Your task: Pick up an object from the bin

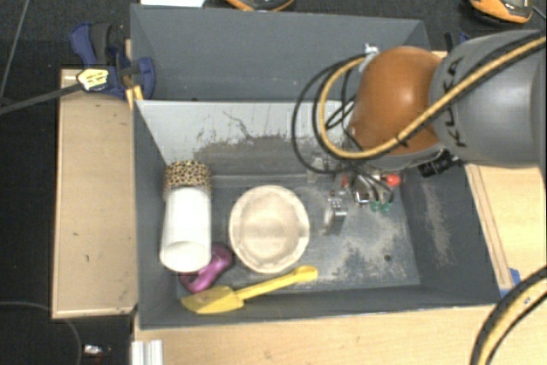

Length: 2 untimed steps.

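Observation:
My gripper (335, 213) hangs low over the bin floor right of centre, below the arm's orange cover, with nothing seen in it. Just to its left lies a round cream bowl (268, 227), mouth up, a small gap apart from the gripper. A yellow plastic spoon (248, 290) lies along the front wall, its handle end reaching below the bowl toward the gripper's side.
A white bottle with a leopard-print cap (187, 216) lies on its side at the left wall. A small purple piece (210, 270) sits between the bottle's foot and the spoon. Bare floor stretches right of the gripper. The arm covers the bin's back right.

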Each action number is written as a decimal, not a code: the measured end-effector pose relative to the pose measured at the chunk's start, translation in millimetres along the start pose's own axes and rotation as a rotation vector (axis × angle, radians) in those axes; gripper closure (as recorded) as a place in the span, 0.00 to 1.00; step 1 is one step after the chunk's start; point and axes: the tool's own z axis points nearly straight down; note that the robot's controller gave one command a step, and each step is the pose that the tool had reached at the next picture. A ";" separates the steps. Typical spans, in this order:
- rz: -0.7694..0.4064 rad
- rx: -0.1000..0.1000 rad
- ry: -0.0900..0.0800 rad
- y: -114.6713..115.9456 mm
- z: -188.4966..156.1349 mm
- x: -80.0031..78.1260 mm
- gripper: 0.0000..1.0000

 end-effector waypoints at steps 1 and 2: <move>0.002 0.000 -0.008 -0.2 -4.4 -1.9 0.00; -0.571 0.000 -0.009 83.5 69.0 -12.0 0.00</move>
